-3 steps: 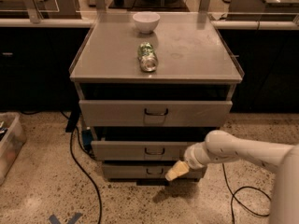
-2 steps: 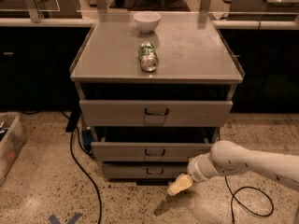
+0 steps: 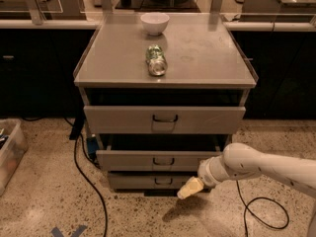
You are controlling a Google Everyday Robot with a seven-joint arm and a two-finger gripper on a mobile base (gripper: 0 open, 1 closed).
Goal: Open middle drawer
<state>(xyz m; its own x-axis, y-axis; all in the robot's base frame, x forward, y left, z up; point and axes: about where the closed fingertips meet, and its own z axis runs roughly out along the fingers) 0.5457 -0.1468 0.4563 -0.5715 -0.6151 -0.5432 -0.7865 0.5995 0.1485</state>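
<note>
**Handle (image 3: 163,161) sits up and left of the gripper (image 3: 190,187)**

The middle drawer (image 3: 123,160) is the second grey drawer under the front edge of the table (image 3: 207,58). It sticks out a little, with a dark gap above it. Its small dark handle is in the middle of its front, right below the middle of the table's front edge. The drawer front runs from side to side, and so does the handle.

The gripper is low down, in front of the lowest drawer (image 3: 133,180), more toward the table's front right corner. It is near the handle but not on it. The handle is higher and more toward the left edge. I cannot tell if the gripper is open or closed. Nothing seems to be in it. I think the arm (image 3: 256,164) has to go up and left to reach the handle, then pull straight away from the front edge.
</note>
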